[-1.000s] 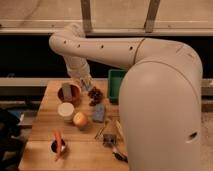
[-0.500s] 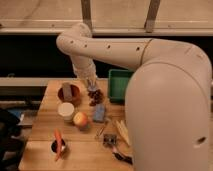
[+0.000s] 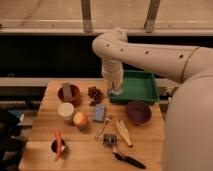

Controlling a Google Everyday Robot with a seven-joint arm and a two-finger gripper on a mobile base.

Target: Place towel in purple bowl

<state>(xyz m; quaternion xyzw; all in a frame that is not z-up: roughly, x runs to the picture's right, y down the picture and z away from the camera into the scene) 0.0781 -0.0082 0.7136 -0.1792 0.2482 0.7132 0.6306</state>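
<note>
1. The white arm (image 3: 150, 50) reaches from 3 o'clock over the wooden worktop (image 3: 45, 125).
2. The green tray (image 3: 137, 85) sits at 1 o'clock.
3. The purple bowl (image 3: 138, 112) lies just below the tray.
4. The hand (image 3: 116, 90) hangs at the tray's left edge; I cannot tell its state.
5. The towel cannot be made out for certain.

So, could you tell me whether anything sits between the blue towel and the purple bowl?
Nothing visible does, though I can't make out the towel for certain: bare table separates what may be the blue towel from the purple bowl. The utensils lie nearer the camera, and the gripper hangs farther back, by the green tray's left edge.
</note>
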